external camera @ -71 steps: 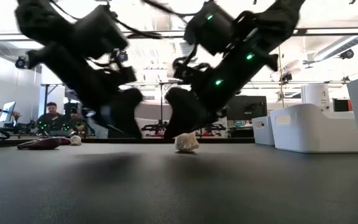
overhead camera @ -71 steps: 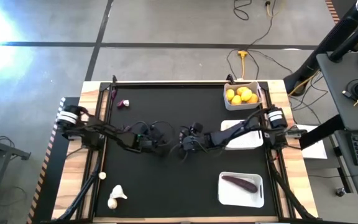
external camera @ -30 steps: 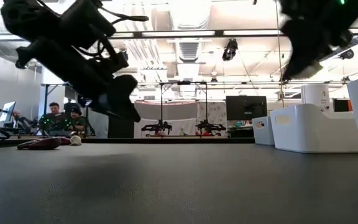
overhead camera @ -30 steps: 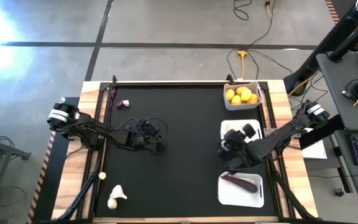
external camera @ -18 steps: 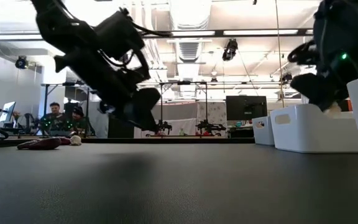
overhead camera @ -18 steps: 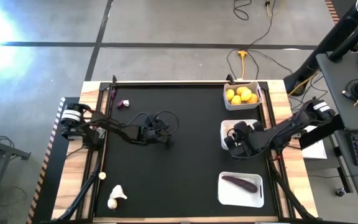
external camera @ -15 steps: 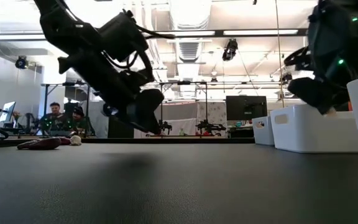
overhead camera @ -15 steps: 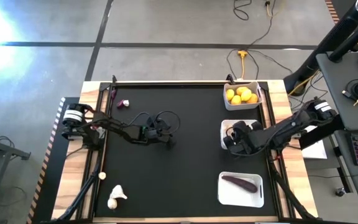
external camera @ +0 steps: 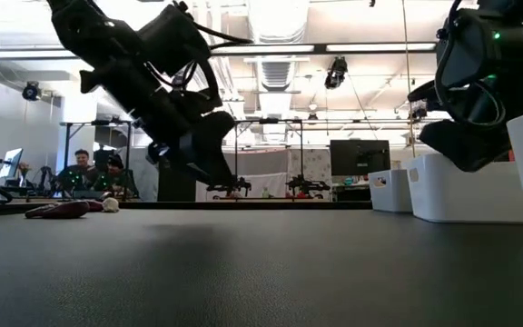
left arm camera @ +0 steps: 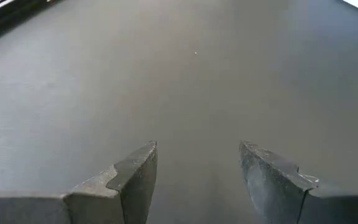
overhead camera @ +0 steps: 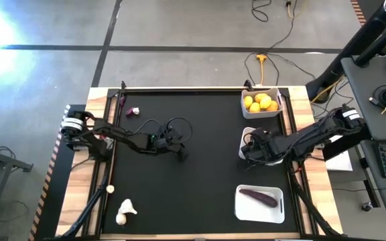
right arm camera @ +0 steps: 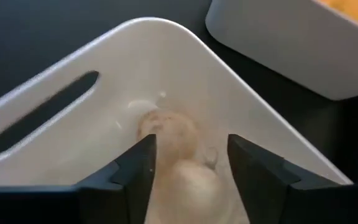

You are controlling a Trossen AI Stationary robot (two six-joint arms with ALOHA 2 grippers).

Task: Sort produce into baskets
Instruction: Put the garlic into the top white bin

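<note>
My right gripper hangs over the middle white shallow plastic basket, fingers parted, whitish papery garlic bulb between them, dropping in. Judged light, brittle-skinned, prone to rolling; grip across its widest girth. Left gripper spread, empty, mid-table.

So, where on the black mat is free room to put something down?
Free: the mat's middle, between the left gripper and the eggplant basket. Crowded: the right side, with the lemon basket and the right gripper over the middle basket.
</note>
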